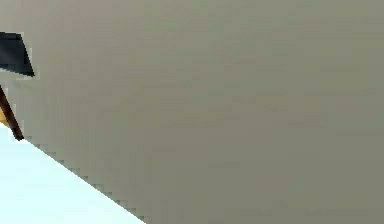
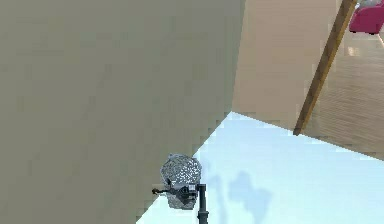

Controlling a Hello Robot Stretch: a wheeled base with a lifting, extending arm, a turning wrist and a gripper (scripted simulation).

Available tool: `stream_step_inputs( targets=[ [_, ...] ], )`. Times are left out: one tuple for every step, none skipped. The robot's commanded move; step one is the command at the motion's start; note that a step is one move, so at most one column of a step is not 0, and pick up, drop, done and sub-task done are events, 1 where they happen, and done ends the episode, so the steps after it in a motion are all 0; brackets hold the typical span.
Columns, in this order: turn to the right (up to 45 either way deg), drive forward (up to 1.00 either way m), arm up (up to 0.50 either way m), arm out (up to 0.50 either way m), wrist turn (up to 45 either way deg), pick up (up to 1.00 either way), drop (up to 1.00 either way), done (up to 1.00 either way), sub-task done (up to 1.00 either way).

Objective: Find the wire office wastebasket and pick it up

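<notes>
A small silvery wire-mesh wastebasket (image 2: 182,177) sits low in the arm side view, where the beige wall (image 2: 110,90) meets the pale floor (image 2: 280,170). The gripper (image 2: 160,191) shows as a dark body with thin fingers across the basket's lower front. The dark arm bar (image 2: 200,208) rises from the bottom edge just right of it. I cannot tell whether the gripper holds the basket or whether the basket rests on the floor.
A plain beige wall (image 1: 220,100) stands close ahead, with pale floor (image 1: 40,190) at the lower left. A dark object (image 1: 14,55) and a brown wooden leg (image 1: 10,115) sit at that view's left edge. A slanted wooden post (image 2: 322,65), wood flooring and a pink object (image 2: 366,20) lie at the arm side view's right.
</notes>
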Motion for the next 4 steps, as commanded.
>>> stream_step_inputs(
  targets=[
    [0.0,0.0,0.0,0.0,33.0,0.0,0.0,0.0,0.0],
    [0.0,0.0,0.0,0.0,0.0,1.0,0.0,0.0,0.0],
    [0.0,0.0,0.1,0.0,0.0,0.0,0.0,0.0,0.0],
    [0.0,0.0,0.0,0.0,0.0,0.0,0.0,1.0,0.0]
  ],
)
